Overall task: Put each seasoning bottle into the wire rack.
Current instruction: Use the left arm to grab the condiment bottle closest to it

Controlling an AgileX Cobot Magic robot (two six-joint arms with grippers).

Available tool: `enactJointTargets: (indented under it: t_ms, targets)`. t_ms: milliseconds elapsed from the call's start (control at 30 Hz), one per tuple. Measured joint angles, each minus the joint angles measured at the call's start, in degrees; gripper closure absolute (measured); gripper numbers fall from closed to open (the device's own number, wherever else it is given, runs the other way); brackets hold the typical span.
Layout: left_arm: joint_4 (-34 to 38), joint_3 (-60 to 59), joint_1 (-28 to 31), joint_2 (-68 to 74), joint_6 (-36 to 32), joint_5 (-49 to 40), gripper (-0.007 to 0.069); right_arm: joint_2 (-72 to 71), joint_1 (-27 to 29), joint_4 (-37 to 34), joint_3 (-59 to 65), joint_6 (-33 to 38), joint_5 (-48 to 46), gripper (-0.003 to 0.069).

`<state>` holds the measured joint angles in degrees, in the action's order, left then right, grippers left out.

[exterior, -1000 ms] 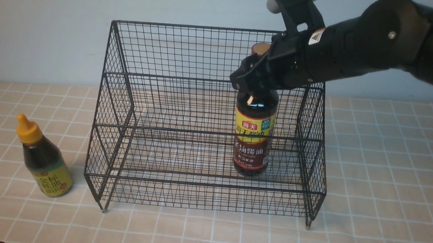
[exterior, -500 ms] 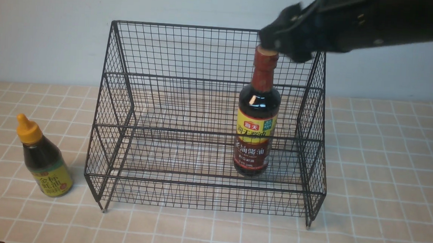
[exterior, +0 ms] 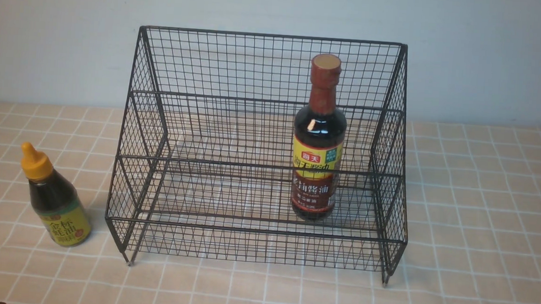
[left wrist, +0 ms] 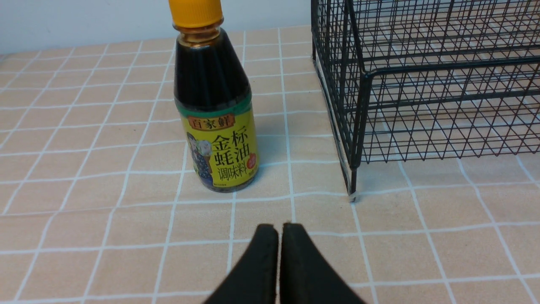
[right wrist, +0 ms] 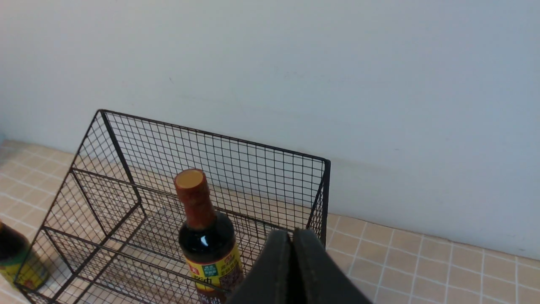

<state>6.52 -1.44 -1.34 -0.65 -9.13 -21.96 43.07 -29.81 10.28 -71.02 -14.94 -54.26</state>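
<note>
Both pincers are pressed together and hold nothing. The left pincer [left wrist: 278, 230] sits low over the surface [exterior: 481, 230], a little short of the short bottle [exterior: 56, 204]. The right pincer [right wrist: 292, 236] hangs high, off the right side of the wire rack [exterior: 268, 34].

The tall bottle [exterior: 319, 141] stands upright on the rack's lower tier, toward its right wall, so that half looks finished. The short bottle is outside, upright on the surface near its left edge, just beside the rack's front left foot.

By my reckoning the short bottle is the step in hand, and the left arm is placed for it. The tips aim at the gap between bottle and foot, so they should first spread wide and swing over to line up with the bottle. A hold on the dark shoulder, under the orange cap, seems safest, since the body is round and may slip. It then needs lifting clear of the front rail before being set down well left of the tall bottle, kept upright so the mesh floor does not tip it.
</note>
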Motion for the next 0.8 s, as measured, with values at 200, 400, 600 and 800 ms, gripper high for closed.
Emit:
enactJointTargets:
  t_ms: [200, 400, 600, 800]
  targets:
    - [0.0, 0.0, 0.0, 0.0, 0.0, 0.0, 0.0631, -17.2, 0.0, 0.0, 15.7, -4.1, 6.5, 0.0672]
    - [0.0, 0.0, 0.0, 0.0, 0.0, 0.0, 0.0631, -29.9, 0.0, -0.2, 28.0, -5.2, 15.8, 0.0672]
    - [0.0, 0.0, 0.0, 0.0, 0.0, 0.0, 0.0631, -34.5, 0.0, -3.2, 33.3, -5.2, 20.1, 0.0672]
    - [0.0, 0.0, 0.0, 0.0, 0.0, 0.0, 0.0631, -34.8, 0.0, -3.6, 35.4, -4.9, 20.1, 0.0672]
